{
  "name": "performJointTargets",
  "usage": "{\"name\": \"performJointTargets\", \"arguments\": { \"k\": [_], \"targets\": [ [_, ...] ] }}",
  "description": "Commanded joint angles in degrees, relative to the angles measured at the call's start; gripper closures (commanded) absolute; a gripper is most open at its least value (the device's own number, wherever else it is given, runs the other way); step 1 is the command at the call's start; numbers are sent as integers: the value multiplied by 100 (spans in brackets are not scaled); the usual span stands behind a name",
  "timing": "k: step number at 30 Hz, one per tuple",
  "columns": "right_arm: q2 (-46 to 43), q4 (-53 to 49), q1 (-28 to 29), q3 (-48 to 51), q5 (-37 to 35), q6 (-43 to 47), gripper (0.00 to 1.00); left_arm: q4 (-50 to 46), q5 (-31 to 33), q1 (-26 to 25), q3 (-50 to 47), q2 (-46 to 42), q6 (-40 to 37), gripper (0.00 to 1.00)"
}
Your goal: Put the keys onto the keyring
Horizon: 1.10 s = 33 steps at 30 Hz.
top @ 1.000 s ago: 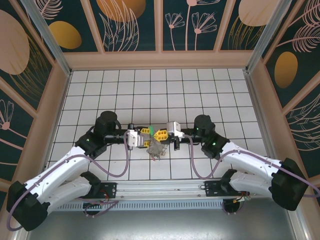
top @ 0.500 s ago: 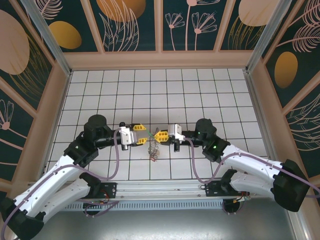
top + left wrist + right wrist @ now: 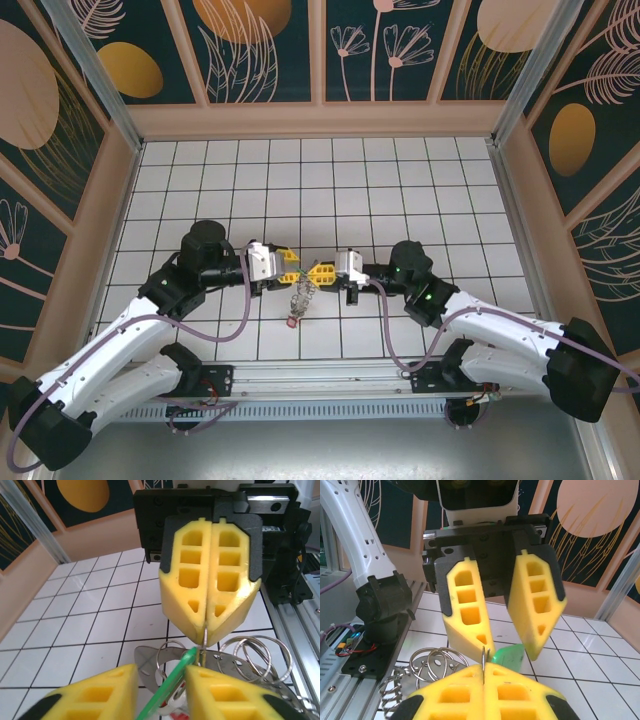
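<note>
Two yellow fingers point(image 3: 100, 692) of the left gripper point(image 3: 296, 270) stand apart, with the green tag point(image 3: 172, 677) of one key lying slantwise in the gap between them. Whether they press on it I cannot tell. Nose to nose with it, the right gripper point(image 3: 314, 271) has its pads squeezed flat together on the keyring point(image 3: 205, 637), a thin strand that comes out at the very tips.

Below the two noses hang the keys point(image 3: 299, 298) in one small clump. A cluster of bright metal split rings point(image 3: 436, 661) overlaps there, and a red tag point(image 3: 290, 321) sits lowest, toward the near side.

Both grippers meet over the middle of the white tiled floor point(image 3: 400, 180), only a few tile rows out from the metal rail point(image 3: 320, 378) where the arms are bolted. The elbows spread wide to either side, and purple cables point(image 3: 385, 330) loop down near the rail. Beyond the fingertips, bare tiles run on to the tan far wall point(image 3: 320, 120). More open tiles lie left and right, up to the side walls point(image 3: 100, 230) under the dark floral panels.
</note>
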State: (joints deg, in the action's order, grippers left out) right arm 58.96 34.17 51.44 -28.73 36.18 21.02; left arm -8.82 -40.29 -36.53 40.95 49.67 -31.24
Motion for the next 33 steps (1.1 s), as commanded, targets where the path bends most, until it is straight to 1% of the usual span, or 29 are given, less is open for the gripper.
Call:
{"name": "performJointTargets", "arguments": {
  "k": [1,3,4,5,6,7,10,11,16,18,20,21,23,25,27,29,31,33],
  "targets": [
    [-113,487,59,17,9,14,100,-60,140,-36,204,-43,-148,64],
    [-101,294,73,-29,50,106,100,-102,400,-40,275,-141,-490,63],
    [-91,180,72,-65,111,152,100,18,578,-39,268,-198,-538,61],
    [-83,122,88,-88,142,174,100,143,704,-43,269,-220,-538,55],
    [-78,117,94,-93,151,183,100,198,722,-40,295,-209,-540,51],
    [-78,133,102,-87,159,184,100,194,660,-40,349,-136,-541,50],
    [-39,107,103,-95,194,218,100,-75,207,-39,626,301,-720,51],
    [-24,67,103,-118,195,243,100,-34,140,-40,666,423,-713,51],
    [16,89,104,-159,193,198,100,713,-28,-40,435,575,-524,51],
    [-7,104,107,-159,152,184,100,723,-54,-38,423,624,-493,52],
    [-54,110,105,-150,90,177,100,749,172,-31,403,551,-303,52],
    [-95,109,94,-142,61,175,100,723,189,0,388,467,-209,53],
    [-145,98,86,-116,-8,158,100,588,-16,122,465,268,0,55],
    [-189,122,77,-77,-53,132,100,504,-61,220,535,61,220,57],
    [-228,282,61,4,-110,43,100,411,-144,350,538,-181,410,61],
    [-247,480,38,81,-144,-63,100,304,-274,452,465,-427,559,74],
    [-260,650,24,126,-169,-147,100,133,-326,471,352,-591,633,88],
    [-259,724,20,133,-173,-191,100,-86,-421,476,259,-628,637,99]
  ]
}}
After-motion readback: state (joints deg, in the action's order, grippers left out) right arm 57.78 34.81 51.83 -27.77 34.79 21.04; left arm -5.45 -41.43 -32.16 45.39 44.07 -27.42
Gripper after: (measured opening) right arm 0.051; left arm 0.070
